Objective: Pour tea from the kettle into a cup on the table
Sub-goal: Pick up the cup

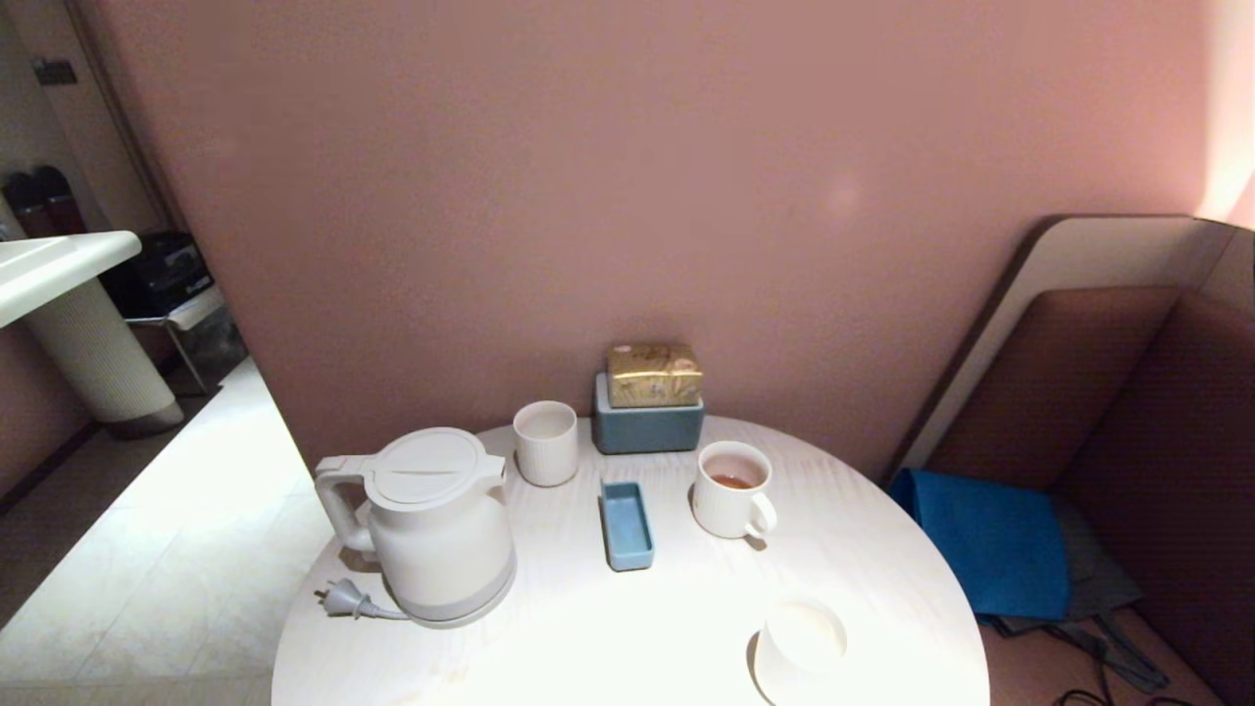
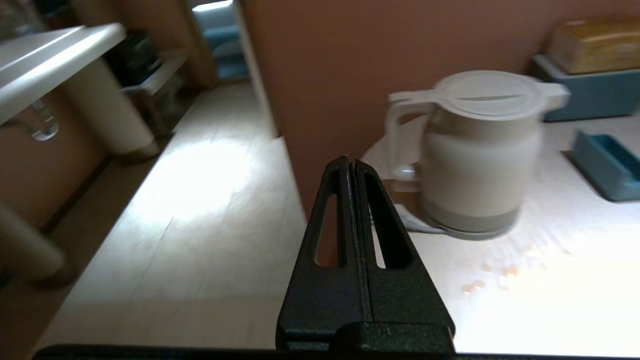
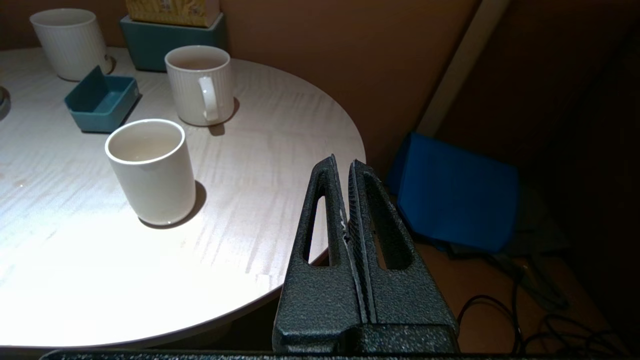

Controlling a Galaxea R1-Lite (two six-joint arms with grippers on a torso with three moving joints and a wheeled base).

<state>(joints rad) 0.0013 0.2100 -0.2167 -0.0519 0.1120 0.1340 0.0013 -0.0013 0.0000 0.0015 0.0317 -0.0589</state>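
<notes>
Kettle set down, cup holding tea
Closed, empty left gripper (image 2: pixel 351 161) hangs off-table; kettle (image 2: pixel 475 155) at its two o'clock, apart.

No legible text anywhere.

A round table (image 1: pixel 608 628) with a pale wood-grain top stood against a pink wall. At its left edge sat the cream kettle (image 1: pixel 431 525) on its grey base, its plug (image 1: pixel 338 598) lying beside it. Further right came a handleless ribbed cup (image 1: pixel 546 442), a small blue tray (image 1: pixel 627 524), a blue box (image 1: pixel 647 427), a ribbed cup (image 1: pixel 732 489) with a handle and, nearest, a smooth white cup (image 1: pixel 802 647).
</notes>
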